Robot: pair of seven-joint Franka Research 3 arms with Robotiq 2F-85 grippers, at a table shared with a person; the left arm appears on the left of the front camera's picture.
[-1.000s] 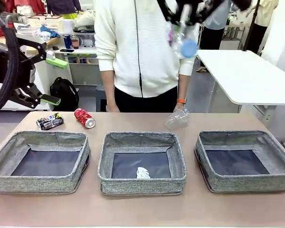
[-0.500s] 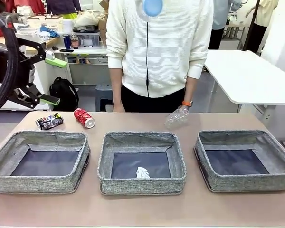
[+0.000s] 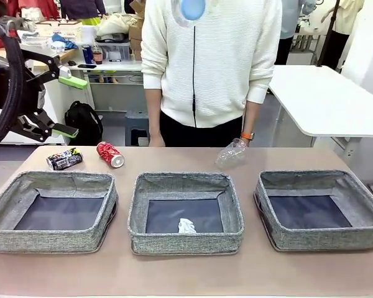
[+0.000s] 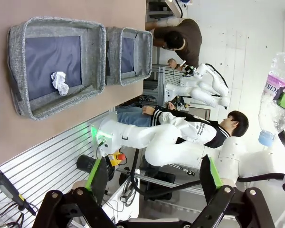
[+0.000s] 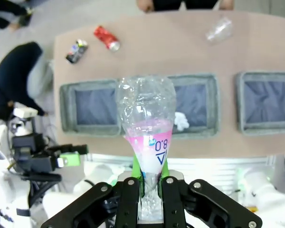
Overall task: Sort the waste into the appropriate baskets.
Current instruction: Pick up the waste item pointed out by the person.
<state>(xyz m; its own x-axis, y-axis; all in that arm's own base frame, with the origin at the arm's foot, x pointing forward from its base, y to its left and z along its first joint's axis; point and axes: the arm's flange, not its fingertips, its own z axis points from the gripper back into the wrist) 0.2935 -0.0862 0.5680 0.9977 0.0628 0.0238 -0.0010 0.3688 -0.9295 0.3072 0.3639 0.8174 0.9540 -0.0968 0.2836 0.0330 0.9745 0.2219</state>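
Note:
High above the table, my right gripper (image 5: pixel 149 175) is shut on the neck end of a small clear bottle with a pinkish label (image 5: pixel 145 114); its blue cap (image 3: pixel 193 7) pokes in at the front view's top edge. My left gripper (image 3: pixel 71 107) hangs open and empty at the far left, above the table's edge. Three grey baskets stand in a row: left (image 3: pixel 50 239), middle (image 3: pixel 185 241), right (image 3: pixel 323 237). A crumpled paper ball (image 3: pixel 186 226) lies in the middle one. Behind them lie a dark can (image 3: pixel 64 159), a red can (image 3: pixel 110 154) and a crushed clear bottle (image 3: pixel 231 153).
A person in a white sweater (image 3: pixel 211 62) stands at the far side, one hand (image 3: pixel 244 139) close to the crushed bottle. A white table (image 3: pixel 323 99) stands at the back right. Bare tabletop (image 3: pixel 186 273) runs in front of the baskets.
My right arm has carried the bottle up and to the left, leaving just its blue cap at the front view's top edge. The person has stepped to the right. My left arm is unmoved.

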